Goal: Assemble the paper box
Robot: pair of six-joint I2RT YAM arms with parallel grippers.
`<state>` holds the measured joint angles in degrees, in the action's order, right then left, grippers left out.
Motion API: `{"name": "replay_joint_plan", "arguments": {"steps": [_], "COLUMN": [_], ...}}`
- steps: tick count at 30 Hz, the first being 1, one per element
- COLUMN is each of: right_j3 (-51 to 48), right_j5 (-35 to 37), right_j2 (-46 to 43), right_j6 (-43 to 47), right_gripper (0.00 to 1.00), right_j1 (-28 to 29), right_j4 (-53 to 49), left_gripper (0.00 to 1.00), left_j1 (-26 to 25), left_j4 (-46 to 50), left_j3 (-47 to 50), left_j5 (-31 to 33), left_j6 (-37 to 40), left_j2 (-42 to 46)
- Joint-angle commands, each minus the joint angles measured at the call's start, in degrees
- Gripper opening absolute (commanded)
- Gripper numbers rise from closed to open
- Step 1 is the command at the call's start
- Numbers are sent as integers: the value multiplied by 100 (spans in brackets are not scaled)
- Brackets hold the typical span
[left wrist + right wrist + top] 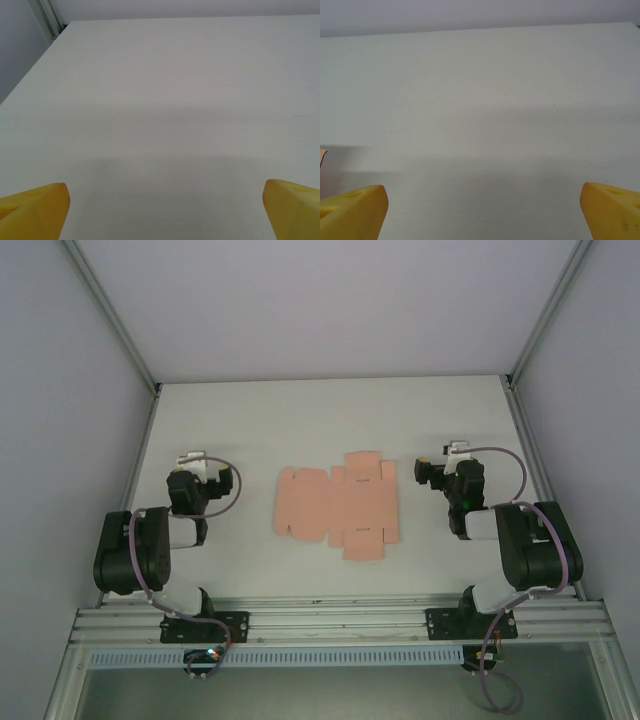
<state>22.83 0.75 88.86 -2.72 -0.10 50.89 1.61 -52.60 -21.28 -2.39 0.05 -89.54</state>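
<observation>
Paper box (pixel 337 505) is a flat salmon-pink die-cut sheet, unfolded, with flaps sticking out on its edges. It lies flat on the white counter (pixel 300 420), roughly mid-counter, between the 2 arms. Nothing touches it.

Left arm (pixel 135 550) is folded at the left, well apart from the sheet. Right arm (pixel 530 540) is folded at the right, nearer the sheet's right edge but clear of it.

Left tool (pixel 165 212): jaws spread wide, 2 yellow fingers (pixel 35 210) at the bottom corners of the left wrist view, bare counter between them, holding nothing.

Right tool (pixel 484 212): same, jaws wide apart, yellow fingers (pixel 612 210) at the bottom corners, nothing gripped. A thin sliver of pink card shows at the left border of the right wrist view, beside the left finger but not touching it.

Both tools point across the counter toward the far wall. An aluminium rail (pixel 340 620) along the near edge carries both arm bases. Pale grey walls stand on 3 sides.
</observation>
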Motion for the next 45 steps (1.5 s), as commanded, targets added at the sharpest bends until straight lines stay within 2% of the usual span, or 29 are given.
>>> {"name": "replay_joint_plan", "arguments": {"steps": [1, 5, 9, 11, 13, 16, 18, 22, 26, 31, 35, 38, 40, 43, 45], "right_j3": [26, 259, 833, 1249, 1741, 2315, 2496, 2491, 2355, 2453, 2489, 2447, 2379, 2366, 2332], "right_j5": [-119, -76, 288, 506, 546, 315, 32, -629, -1093, -1305, -1108, -1050, -1021, -998, -1006], "right_j2": [-62, -587, -1362, -1557, -1617, -1598, -1516, -1103, -296, 847, 1217, 1326, 1350, 1357, 1350], "right_j6": [69, 96, 96, -185, -861, -1702, -2142, -2687, -3124, -3186, -3110, -3090, -3116, -3118, -3130], "right_gripper": [100, 100, 100, 100, 100, 90, 77, 56, 42, 33, 32, 30, 30, 30, 31], "right_j1": [-16, 7, 189, 335, 465, 872, 1300, 1989, 2109, 2103, 2103, 2109, 2105, 2111, 2115], "right_j4": [67, -773, -2312, -3170, -4255, -5719, -6249, -6272, -5763, -5424, -5465, -5461, -5404, -5407, -5323], "left_gripper": [100, 100, 100, 100, 100, 100, 100, 100, 100, 100, 100, 100, 95, 80, 63], "left_j1": [27, 36, 4, -33, -126, -334, -582, -1087, -1320, -1423, -1528, -1558, -1642, -1832, -1940], "left_j4": [347, 986, 2459, 2999, 4028, 5097, 5447, 5689, 5390, 5023, 4706, 4270, 3977, 3703, 3713], "left_j3": [-256, -265, -684, -883, -1321, -1823, -1979, -2231, -2291, -2355, -2298, -2186, -2168, -2192, -2246], "left_j5": [-14, 24, -192, -542, -659, -1192, -1295, -1683, -2289, -3063, -3538, -4159, -4448, -4715, -4701], "left_j6": [77, 40, -536, -870, -1323, -1768, -1955, -2156, -2355, -2568, -2534, -2757, -2948, -3137, -3131], "left_j2": [174, 923, 1904, 2190, 2287, 2095, 1869, 1205, 503, -125, -499, -714, -816, -857, -814]}}
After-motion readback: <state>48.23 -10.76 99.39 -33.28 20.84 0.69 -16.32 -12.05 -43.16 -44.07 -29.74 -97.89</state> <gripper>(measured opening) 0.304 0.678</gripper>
